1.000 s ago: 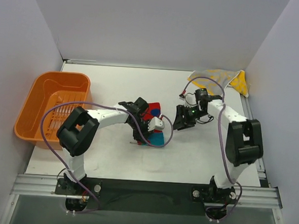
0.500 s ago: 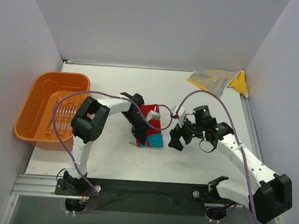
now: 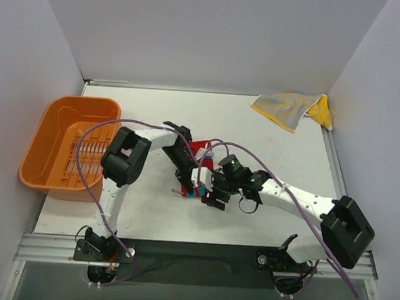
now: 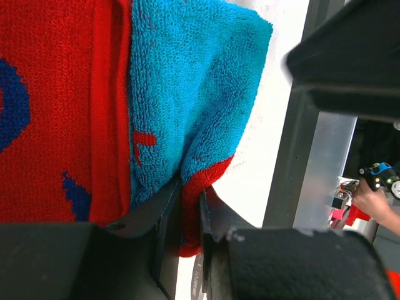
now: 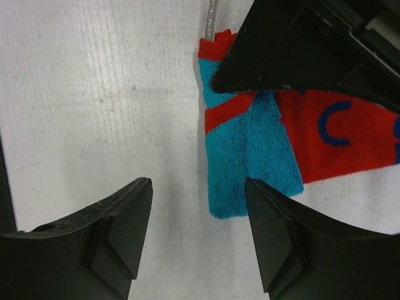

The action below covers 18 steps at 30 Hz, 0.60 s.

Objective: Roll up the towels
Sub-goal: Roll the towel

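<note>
Left wrist view: a fold at the edge of the red and turquoise towel (image 4: 187,94) is being clamped between the closed fingers of the left gripper (image 4: 187,195), with red cloth bulging out below the pinch. In the top external view this towel is being kept at the middle of the table (image 3: 149,211), while the yellow towel (image 3: 291,106) is being left crumpled at the 1 o'clock corner and the orange tub (image 3: 81,100) at 9 o'clock. The right gripper (image 5: 199,187) is being held open and empty over bare table, with the turquoise end just toward its 1 o'clock. By the look of it, the roll is only being started. The free turquoise corner would best be taken by the right jaws level with the left pinch, so that both ends are being turned together and the roll is being kept tight and straight.
</note>
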Tool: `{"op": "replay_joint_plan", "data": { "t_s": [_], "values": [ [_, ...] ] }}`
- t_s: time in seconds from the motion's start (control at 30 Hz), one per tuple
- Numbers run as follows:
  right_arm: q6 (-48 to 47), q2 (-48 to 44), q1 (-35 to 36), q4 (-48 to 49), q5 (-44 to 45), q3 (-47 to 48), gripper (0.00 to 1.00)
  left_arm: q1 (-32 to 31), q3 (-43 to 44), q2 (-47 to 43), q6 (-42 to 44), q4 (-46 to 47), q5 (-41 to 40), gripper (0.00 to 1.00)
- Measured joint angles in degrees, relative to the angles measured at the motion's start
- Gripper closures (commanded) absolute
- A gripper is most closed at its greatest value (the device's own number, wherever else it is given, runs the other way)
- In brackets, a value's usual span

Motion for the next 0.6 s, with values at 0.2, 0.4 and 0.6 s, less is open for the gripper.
{"op": "replay_joint_plan", "data": {
  "t_s": [0.2,0.4,0.6],
  "values": [
    [-5.5,5.2,1.7,6.1,0.5,-0.1,0.41,0.2,0.3,0.6,-0.2,-1.1,0.2,0.86],
    [-9.2,10.3,1.8,10.2,0.8,-0.7,0.55,0.5,0.6,0.9,-0.4,-1.5,0.3,0.84],
    [-11.0,13.2,1.8,12.6,1.4,-1.1,0.83,0.7,0.6,1.0,-0.6,-1.9,0.6,0.83]
  ]
}}
